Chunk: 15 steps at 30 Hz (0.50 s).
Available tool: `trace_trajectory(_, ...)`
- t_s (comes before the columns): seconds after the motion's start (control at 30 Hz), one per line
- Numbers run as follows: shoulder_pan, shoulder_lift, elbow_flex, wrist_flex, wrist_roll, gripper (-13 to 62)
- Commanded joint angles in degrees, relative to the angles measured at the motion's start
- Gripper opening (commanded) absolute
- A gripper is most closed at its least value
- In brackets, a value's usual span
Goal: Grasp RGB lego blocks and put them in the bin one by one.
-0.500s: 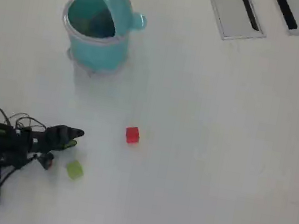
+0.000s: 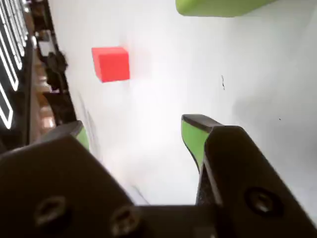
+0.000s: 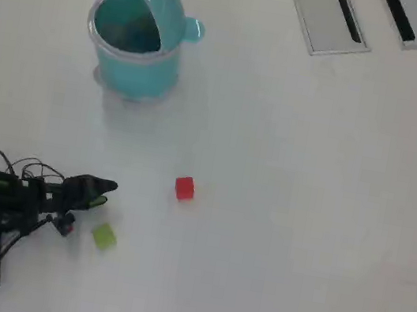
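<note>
Arm lies low along the bench's left edge in the overhead view, pincer (image 3: pixel 104 191) reaching inward; likely staged there to approach the nearest cubes. Wrist view shows the pincer (image 2: pixel 133 134) spread wide with bare bench between its green-padded jaws, nothing held. Red block (image 3: pixel 184 188) sits near the bench's middle, ahead of the jaws and apart from them. Yellow-green block (image 3: pixel 104 236) lies just beside the pincer, toward the bench's near edge; in the wrist view it is only a green slab (image 2: pixel 218 7) cut off at the frame's top. Bin (image 3: pixel 136 36) stands upright near the far left corner, mouth open upward, well apart from both cubes. Count: two cubes on the bench, one bin. Blue cube not seen; a dark patch inside the bin may be it, too dim to tell.
</note>
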Motion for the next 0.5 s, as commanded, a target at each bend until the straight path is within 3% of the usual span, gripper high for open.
trace_trajectory(0.0, 0.9, 3.0, 4.2, -0.2, -1.9, 34.6)
trace_trajectory(0.17, 1.2, 3.0, 4.1, -0.4, -15.1, 34.6)
trace_trajectory(0.47, 1.2, 2.9, 4.2, 0.5, -19.8, 34.6)
